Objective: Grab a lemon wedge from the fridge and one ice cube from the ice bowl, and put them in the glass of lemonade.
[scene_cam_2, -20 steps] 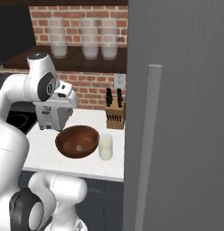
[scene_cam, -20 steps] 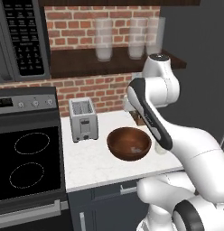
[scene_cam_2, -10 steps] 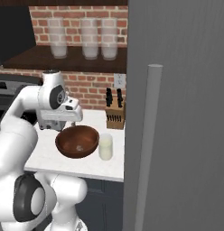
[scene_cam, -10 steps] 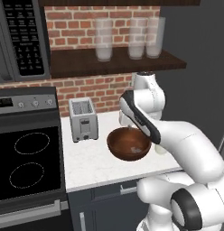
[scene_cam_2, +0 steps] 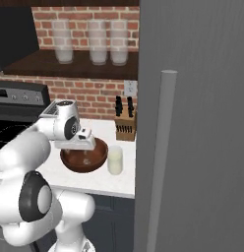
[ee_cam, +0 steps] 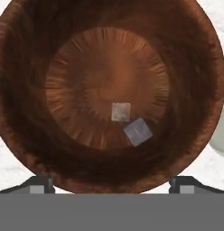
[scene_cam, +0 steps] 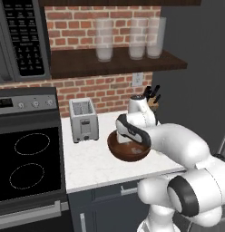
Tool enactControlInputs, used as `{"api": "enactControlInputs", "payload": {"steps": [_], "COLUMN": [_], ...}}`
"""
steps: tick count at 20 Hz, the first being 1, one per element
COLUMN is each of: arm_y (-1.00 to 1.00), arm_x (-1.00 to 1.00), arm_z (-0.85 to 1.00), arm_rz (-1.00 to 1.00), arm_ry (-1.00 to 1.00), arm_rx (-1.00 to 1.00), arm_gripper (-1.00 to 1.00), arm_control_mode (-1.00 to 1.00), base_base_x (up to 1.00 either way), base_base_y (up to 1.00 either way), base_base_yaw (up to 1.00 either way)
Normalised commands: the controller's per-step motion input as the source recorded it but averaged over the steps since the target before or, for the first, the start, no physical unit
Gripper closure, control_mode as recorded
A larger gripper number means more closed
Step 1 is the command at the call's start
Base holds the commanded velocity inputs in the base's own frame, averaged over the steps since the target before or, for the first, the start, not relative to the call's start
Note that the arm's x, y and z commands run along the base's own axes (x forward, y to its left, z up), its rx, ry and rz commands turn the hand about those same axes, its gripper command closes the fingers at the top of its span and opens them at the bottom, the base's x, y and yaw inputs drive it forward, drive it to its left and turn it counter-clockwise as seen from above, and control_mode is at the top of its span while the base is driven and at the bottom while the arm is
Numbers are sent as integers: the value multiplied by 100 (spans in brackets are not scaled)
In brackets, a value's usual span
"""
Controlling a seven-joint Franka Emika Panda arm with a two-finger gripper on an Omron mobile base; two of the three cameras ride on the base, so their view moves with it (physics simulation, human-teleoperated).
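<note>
While the gripper (ee_cam: pixel 112 185) hangs over the ice bowl (ee_cam: pixel 23 113) with fingers spread wide and empty, two ice cubes lie on the bowl's floor: one (ee_cam: pixel 120 112) central, another (ee_cam: pixel 137 131) touching its right corner.

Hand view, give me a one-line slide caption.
Open gripper poised above the wooden ice bowl, two ice cubes on its floor.

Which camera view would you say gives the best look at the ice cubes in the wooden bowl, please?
The hand view: it looks straight down into the ice bowl, where two ice cubes lie corner to corner on the bottom. In the right base view a pale speck in the bowl may be a cube. In the left base view the arm covers part of the inside of the bowl.
</note>
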Motion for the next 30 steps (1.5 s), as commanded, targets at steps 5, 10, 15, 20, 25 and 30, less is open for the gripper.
{"api": "enactControlInputs", "payload": {"steps": [5, 10, 15, 20, 25, 30], "arm_y": [-2, -15, -10, -13, -13, 0], "arm_x": [64, 28, 9, 18, -16, -15], "arm_z": [-68, -30, -11, -29, -36, -18], "arm_rz": [0, 0, 0, 0, 0, 0], "arm_ry": [0, 2, 2, 0, 0, 0], "arm_rx": [-3, 0, 0, 0, 0, 0], "arm_gripper": [-100, -100, -100, -100, -100, -100], "arm_control_mode": [-100, -100, -100, -100, -100, -100], "base_base_x": [0, 0, 0, 0, 0, 0], "base_base_y": [0, 0, 0, 0, 0, 0], "base_base_yaw": [0, 0, 0, 0, 0, 0]}}
